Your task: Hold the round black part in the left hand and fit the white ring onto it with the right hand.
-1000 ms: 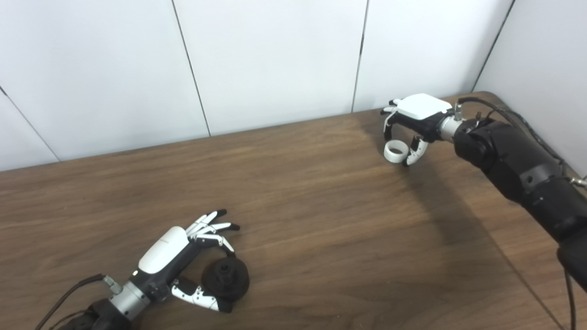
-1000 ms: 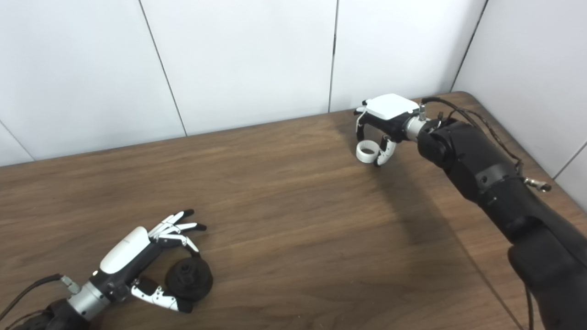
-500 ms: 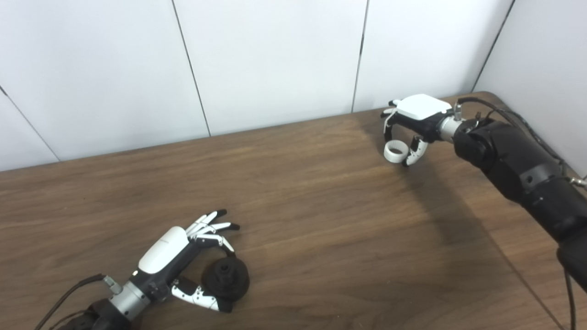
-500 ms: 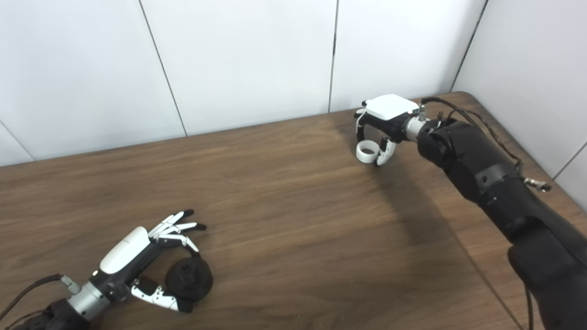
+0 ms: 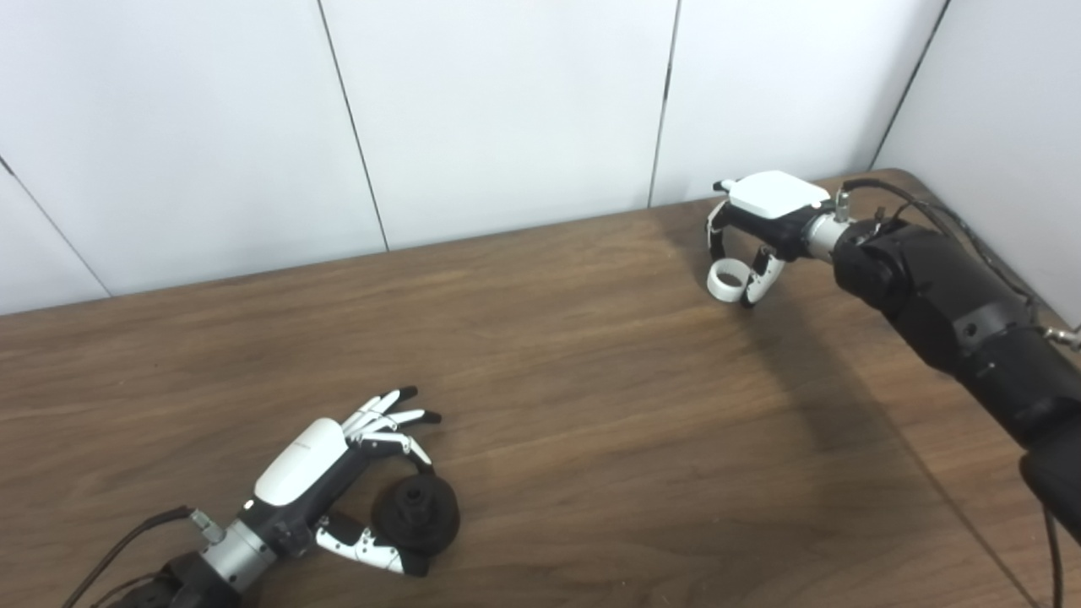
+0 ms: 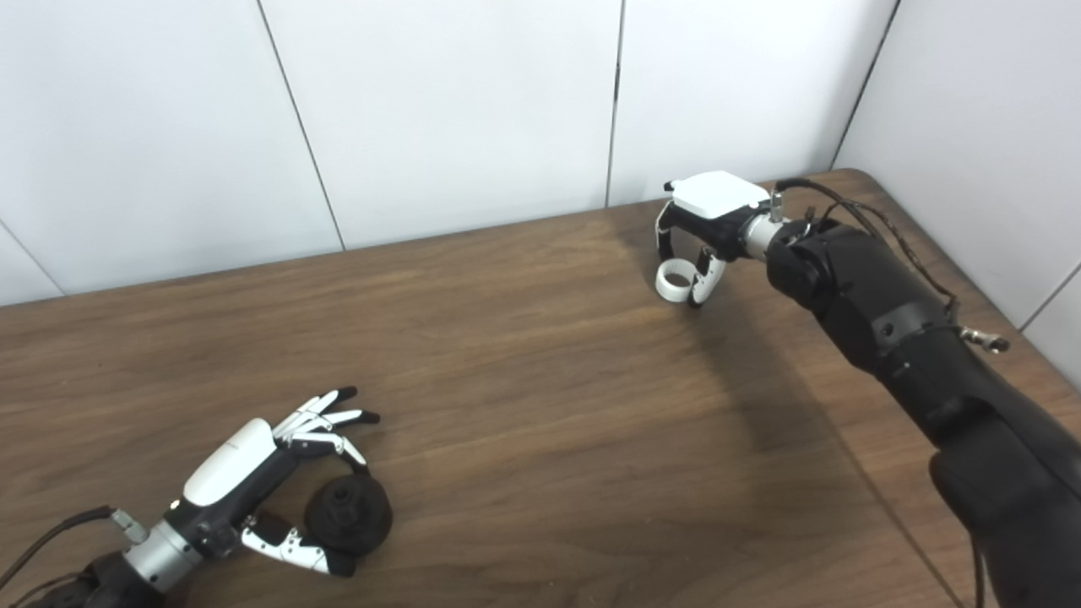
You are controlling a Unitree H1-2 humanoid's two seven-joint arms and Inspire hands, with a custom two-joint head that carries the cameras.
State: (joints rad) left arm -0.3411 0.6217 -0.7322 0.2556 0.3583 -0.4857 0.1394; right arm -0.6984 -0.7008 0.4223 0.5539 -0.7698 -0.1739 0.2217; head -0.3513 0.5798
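Note:
The round black part [image 5: 418, 513] rests on the wooden table [image 5: 591, 397] near the front left. My left hand [image 5: 312, 469] lies beside it, thumb against its near side and one finger curled onto its far side, the other fingers spread out. The white ring [image 5: 728, 279] sits on the table at the back right. My right hand [image 5: 764, 215] hangs over it, its fingers on the ring's left side and its thumb on the right side. In the right eye view the ring [image 6: 674, 281] shows between the finger and thumb tips.
White wall panels [image 5: 507, 110] stand close behind the table and along its right side. The table's far right corner [image 5: 904, 175] lies just behind my right hand. Black cables [image 5: 946, 224] run along the right forearm.
The right hand's fingers have curled in a little closer around the white ring. The ring, the black part and the left hand stay where they were.

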